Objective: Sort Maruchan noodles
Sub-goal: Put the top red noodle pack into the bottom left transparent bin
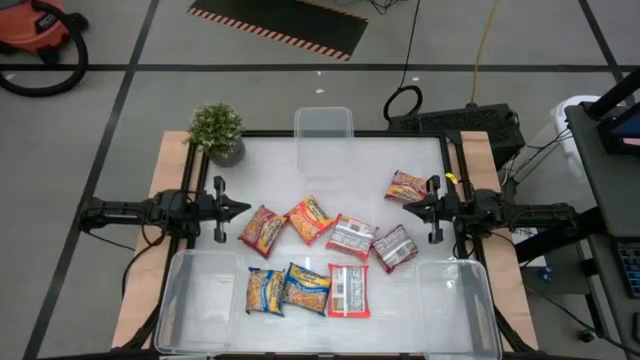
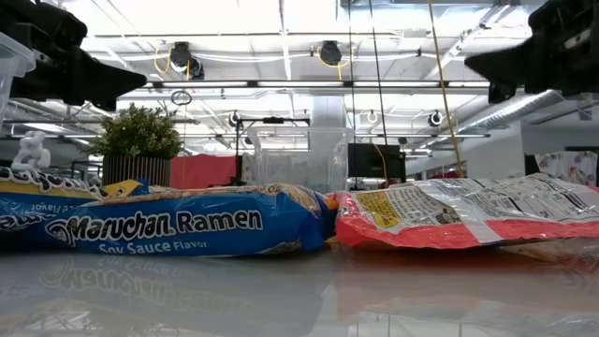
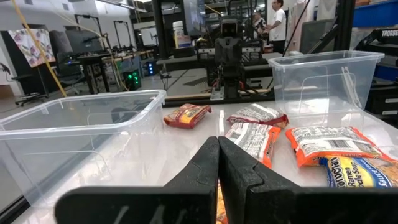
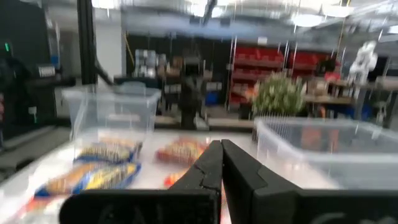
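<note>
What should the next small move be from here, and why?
Probably open the right gripper and ease it toward the red-orange packet at the far right. Both grippers are shut and empty, the right gripper moving near that packet. All eight packets still lie loose on the table, none in a clear bin, so sorting appears not yet begun.

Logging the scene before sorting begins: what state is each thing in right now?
Left end effector: shut, empty, at the table's left edge.
Right end effector: shut, empty, at the right edge.
Noodle packets: eight, lying flat and loose on the table, none in a bin.
Bottom-left bin: upright, empty.
Bottom-right bin: upright, empty.
Far bin: upright, empty.
Potted plant: upright at the far left corner.
</note>
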Robot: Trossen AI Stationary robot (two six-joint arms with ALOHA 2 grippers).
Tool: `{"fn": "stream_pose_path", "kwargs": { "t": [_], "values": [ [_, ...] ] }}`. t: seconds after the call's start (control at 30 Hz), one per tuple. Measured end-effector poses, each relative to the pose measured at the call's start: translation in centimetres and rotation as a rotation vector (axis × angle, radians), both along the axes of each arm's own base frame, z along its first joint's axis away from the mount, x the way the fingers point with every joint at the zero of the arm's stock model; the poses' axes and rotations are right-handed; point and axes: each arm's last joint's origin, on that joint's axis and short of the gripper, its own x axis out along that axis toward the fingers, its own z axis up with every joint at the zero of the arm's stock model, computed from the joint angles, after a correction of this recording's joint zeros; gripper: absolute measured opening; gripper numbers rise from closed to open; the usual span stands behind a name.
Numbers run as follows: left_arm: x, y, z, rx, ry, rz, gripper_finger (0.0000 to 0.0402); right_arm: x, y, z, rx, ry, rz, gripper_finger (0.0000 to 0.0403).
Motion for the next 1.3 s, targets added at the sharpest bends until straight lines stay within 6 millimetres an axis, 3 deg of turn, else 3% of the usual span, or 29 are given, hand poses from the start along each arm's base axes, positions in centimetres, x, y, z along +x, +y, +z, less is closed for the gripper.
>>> {"fn": "stream_pose_path", "kwargs": {
  "t": [0.2, 0.4, 0.53, 0.73, 0.87, 1.07, 1.3],
  "values": [
    [0.0, 0.0, 0.0, -0.012, -0.004, -0.001, 0.0008, 0.0, -0.1, 0.8, -0.038, -0.012, -0.035, 0.0000],
    [0.0, 0.0, 0.4, -0.064, -0.049, -0.001, 0.0008, 0.3, -0.2, 4.7, -0.039, 0.026, -0.066, 0.0000],
    [0.0, 0.0, 0.4, -0.077, -0.048, -0.002, 0.0008, 0.8, -0.2, 8.6, -0.042, 0.048, -0.070, 0.0000],
    [0.0, 0.0, 0.4, -0.080, -0.048, -0.002, 0.0008, 2.4, -0.6, 13.4, -0.053, 0.197, -0.216, 0.0000],
    [0.0, 0.0, 0.4, -0.115, -0.051, -0.004, 0.0008, 3.8, -0.8, 15.4, -0.090, 0.329, -0.292, 0.0000],
    [0.0, 0.0, 0.4, -0.148, -0.054, -0.006, 0.0008, 5.7, -1.0, 16.1, -0.034, 0.462, -0.372, 0.0000],
    [0.0, 0.0, 0.4, -0.151, -0.054, -0.007, 0.0008, 6.9, -1.3, 12.9, 0.045, 0.732, -0.493, 0.0000]
  ]
}}
